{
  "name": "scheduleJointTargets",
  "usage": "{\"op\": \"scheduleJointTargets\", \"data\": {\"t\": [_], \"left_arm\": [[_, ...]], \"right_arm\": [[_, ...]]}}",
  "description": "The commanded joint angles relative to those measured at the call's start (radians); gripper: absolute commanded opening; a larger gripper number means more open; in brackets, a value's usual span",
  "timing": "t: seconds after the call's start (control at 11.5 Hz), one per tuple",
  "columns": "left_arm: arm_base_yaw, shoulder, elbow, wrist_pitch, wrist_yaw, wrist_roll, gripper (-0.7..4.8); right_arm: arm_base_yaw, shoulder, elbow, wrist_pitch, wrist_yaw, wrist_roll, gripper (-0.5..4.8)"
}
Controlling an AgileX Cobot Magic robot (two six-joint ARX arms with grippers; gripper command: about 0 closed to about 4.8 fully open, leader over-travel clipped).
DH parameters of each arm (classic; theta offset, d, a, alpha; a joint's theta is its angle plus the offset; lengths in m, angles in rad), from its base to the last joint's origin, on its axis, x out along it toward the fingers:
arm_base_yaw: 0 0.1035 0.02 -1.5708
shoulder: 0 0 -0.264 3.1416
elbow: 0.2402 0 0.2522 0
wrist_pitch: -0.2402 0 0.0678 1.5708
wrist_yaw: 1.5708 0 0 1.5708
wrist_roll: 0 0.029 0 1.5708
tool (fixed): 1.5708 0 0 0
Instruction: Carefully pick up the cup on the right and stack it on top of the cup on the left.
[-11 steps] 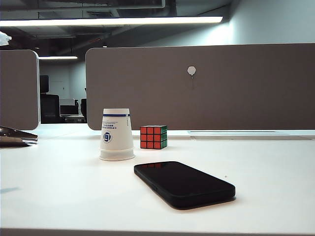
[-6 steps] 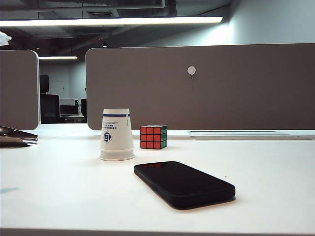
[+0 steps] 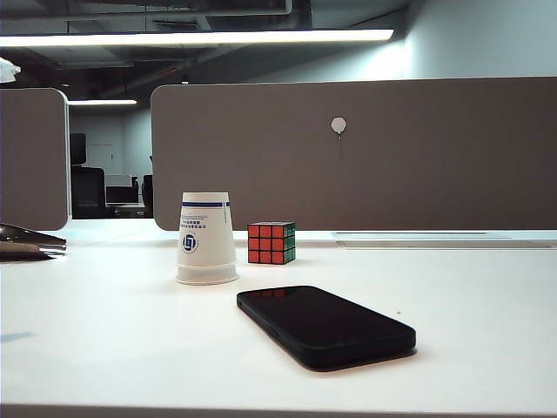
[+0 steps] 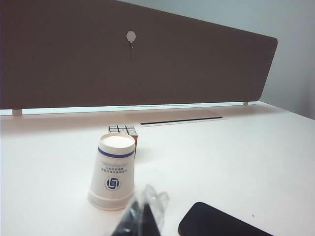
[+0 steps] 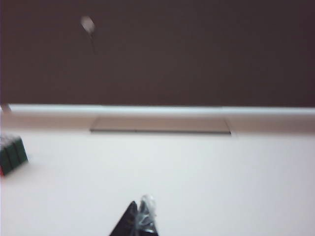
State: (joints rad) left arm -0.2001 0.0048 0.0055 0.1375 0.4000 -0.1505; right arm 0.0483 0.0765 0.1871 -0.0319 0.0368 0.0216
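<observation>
cups point(image 3: 206, 238): stacked upside down on table point(image 3: 104, 340), beside cube point(image 3: 271, 242)
left gripper point(image 4: 140, 221): hovering near cups, tips pressed together, empty
right gripper point(image 5: 138, 221): hanging over bare table, tips together, empty

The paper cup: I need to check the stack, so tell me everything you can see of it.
The paper cup is white, with a blue band near its closed base, small print and a round blue logo. It stands upside down, upright, over another cup on the white table. Its outline shows a second rim near the bottom: two cups, one stacked over the other. A cube sits just behind, to its right; a black phone lies nearer the camera. Nothing else touches it. The left gripper is short of it, the right gripper well off it.
</observation>
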Motion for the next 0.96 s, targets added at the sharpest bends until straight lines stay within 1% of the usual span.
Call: {"op": "scheduleJointTargets", "data": {"t": [0.09, 0.35, 0.96], "left_arm": [[0.0, 0.0, 0.002, 0.005, 0.0, 0.0, -0.05], [0.0, 0.001, 0.002, 0.003, 0.001, 0.0, -0.05], [0.0, 0.001, 0.002, -0.009, 0.004, 0.0, -0.05]], "right_arm": [[0.0, -0.08, 0.003, 0.004, -0.013, 0.026, -0.01], [0.001, -0.074, 0.0, 0.001, -0.014, 0.039, -0.01], [0.0, -0.075, -0.027, -0.167, -0.017, 0.039, -0.01]]}}
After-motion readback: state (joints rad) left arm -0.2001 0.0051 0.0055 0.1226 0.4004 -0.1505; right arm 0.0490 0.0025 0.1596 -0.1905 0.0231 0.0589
